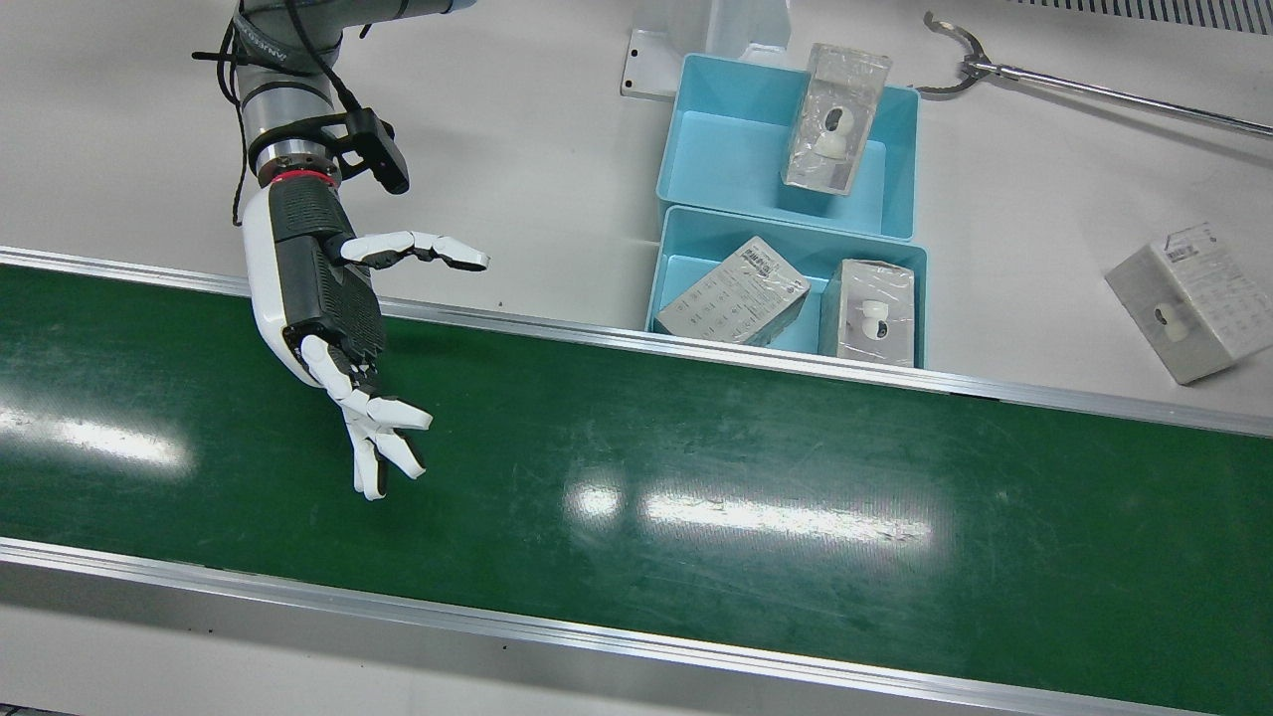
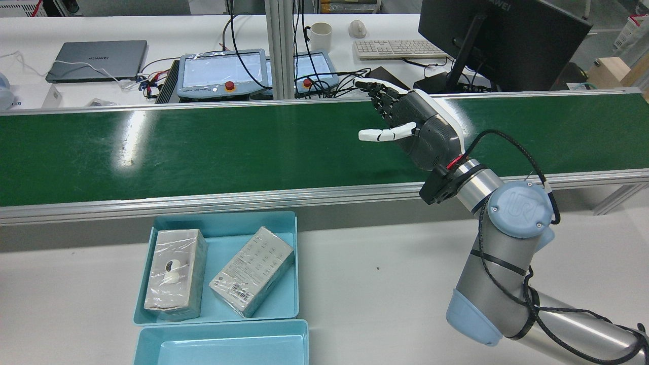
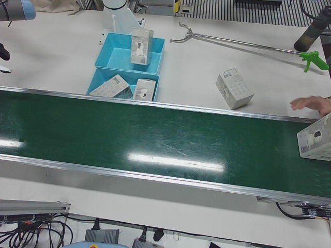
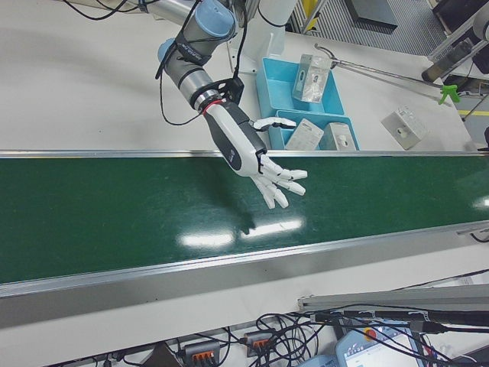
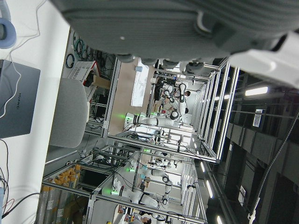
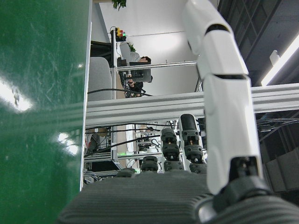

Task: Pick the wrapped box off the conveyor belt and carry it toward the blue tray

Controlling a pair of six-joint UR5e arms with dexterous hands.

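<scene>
Waiting over the glossy green conveyor belt (image 1: pixel 636 477), our right hand (image 1: pixel 328 308) hovers with fingers spread wide, holding nothing; we judge it staged to intercept an arriving item. The clear-wrapped white box (image 3: pixel 314 143) lies at the belt's far end in the left-front view, well apart from our hand, a person's hand (image 3: pixel 310 103) just beside it. Our left hand's camera shows part of its own hand and mostly the lab beyond; the hand is set open. Two light-blue plastic trays adjoin the belt: the nearer tray (image 1: pixel 686 261) holds two wrapped boxes, the farther tray (image 1: pixel 736 129) holds one, leaning on its rim.
</scene>
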